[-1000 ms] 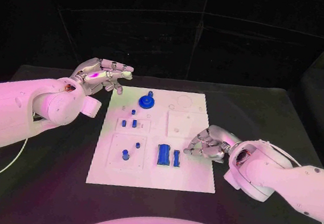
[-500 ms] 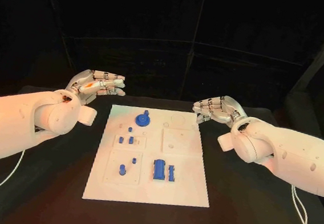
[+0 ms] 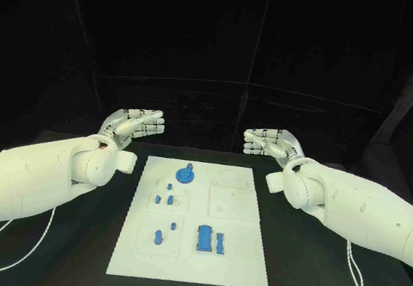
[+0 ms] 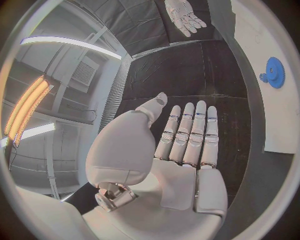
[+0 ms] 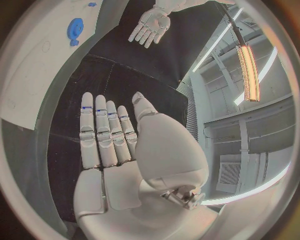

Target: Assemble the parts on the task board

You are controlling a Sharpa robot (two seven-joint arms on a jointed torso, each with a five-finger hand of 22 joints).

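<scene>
Hands first: you see the left hand (image 3: pixel 135 124) raised above the far left part of the black table (image 3: pixel 62 253), beyond the far left corner of the task board (image 3: pixel 186 269). Its fingers are straight, slightly apart, and it holds nothing. The left wrist view confirms this: the left hand (image 4: pixel 181 145) shows a flat bare palm with extended fingers.

You see the right hand (image 3: pixel 268 142) raised opposite it, beyond the far right corner of the board, palm turned toward the left hand. Its fingers are likewise extended and apart, with nothing between them. In the right wrist view, the right hand (image 5: pixel 115 145) appears flat and bare.

The two hands are well apart from each other and neither touches the board or any part.

The task board lies flat in the middle of the table, its long sides running away from you. Note the parts on it:

- A blue gear (image 3: pixel 186 175) sits near the far edge, left of centre. It also appears in the left wrist view (image 4: pixel 274 73) and the right wrist view (image 5: pixel 75 28).
- Several small blue pegs (image 3: pixel 163 199) stand in the middle of the left half.
- One blue peg (image 3: pixel 159 236) stands nearer the front edge on the left half.
- A blue block (image 3: pixel 203 238) with a narrow blue bar (image 3: pixel 219 243) just beside it lies near the centre, toward the front edge.
</scene>
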